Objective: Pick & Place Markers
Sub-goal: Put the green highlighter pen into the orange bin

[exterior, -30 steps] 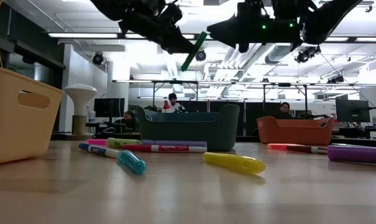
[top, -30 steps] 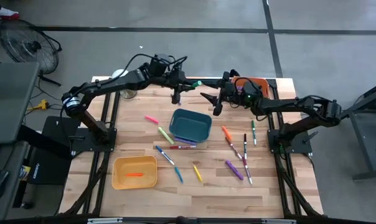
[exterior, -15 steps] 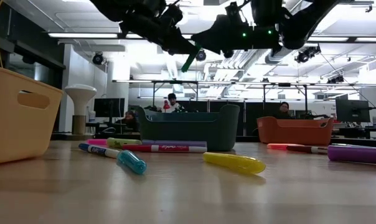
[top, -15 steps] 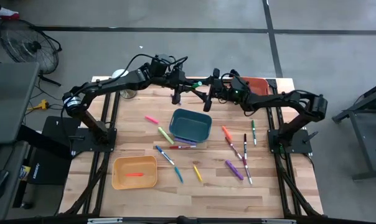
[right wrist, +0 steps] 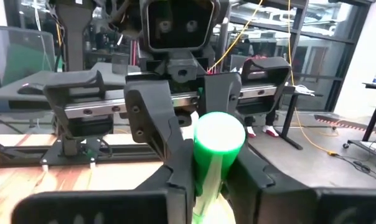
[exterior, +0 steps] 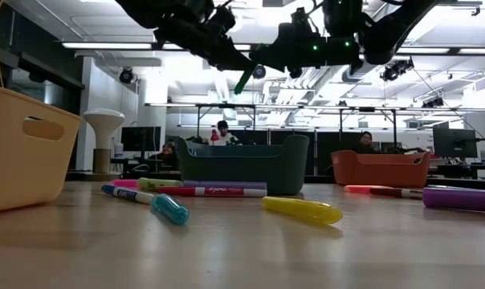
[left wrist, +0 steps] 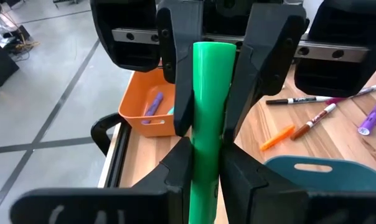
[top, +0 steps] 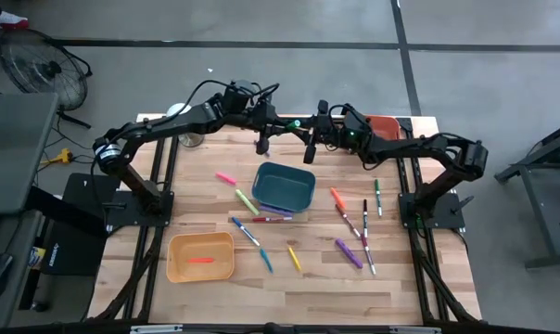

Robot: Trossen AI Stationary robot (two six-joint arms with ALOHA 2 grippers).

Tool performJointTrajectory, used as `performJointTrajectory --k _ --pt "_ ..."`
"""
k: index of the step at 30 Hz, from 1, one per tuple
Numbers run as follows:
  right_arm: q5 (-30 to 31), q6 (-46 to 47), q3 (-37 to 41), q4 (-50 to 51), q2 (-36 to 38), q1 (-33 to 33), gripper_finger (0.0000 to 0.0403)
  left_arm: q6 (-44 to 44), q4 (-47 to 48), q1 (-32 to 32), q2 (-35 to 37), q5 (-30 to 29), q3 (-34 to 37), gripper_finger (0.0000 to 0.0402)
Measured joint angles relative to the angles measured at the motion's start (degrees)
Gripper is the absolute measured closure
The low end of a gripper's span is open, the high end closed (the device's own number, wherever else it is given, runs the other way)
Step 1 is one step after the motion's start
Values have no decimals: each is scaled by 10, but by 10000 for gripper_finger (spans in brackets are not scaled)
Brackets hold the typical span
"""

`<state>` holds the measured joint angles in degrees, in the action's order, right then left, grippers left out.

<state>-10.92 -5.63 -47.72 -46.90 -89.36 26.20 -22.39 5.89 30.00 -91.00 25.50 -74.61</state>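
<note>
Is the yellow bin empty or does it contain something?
Not empty: the high view shows one orange marker lying inside the yellow bin.

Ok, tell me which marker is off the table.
The green marker, held in the air between both grippers: the left gripper and the right gripper are each shut on it above the teal bin. All the other markers lie on the table.

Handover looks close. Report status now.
Left gripper shut on green marker, high above teal bin. Right gripper shut on its other end. Marker between them.
</note>
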Motion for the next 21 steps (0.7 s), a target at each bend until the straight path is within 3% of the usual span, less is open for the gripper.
performJointTrajectory --k 9,16,21 --pt "-2 2 0 5 0 0 347 23 3 -1 0 -13 0 344" --pt "23 -15 0 11 0 2 347 38 7 -1 0 -51 0 237" --pt "36 -24 1 40 0 10 347 37 14 -1 0 -73 0 213"
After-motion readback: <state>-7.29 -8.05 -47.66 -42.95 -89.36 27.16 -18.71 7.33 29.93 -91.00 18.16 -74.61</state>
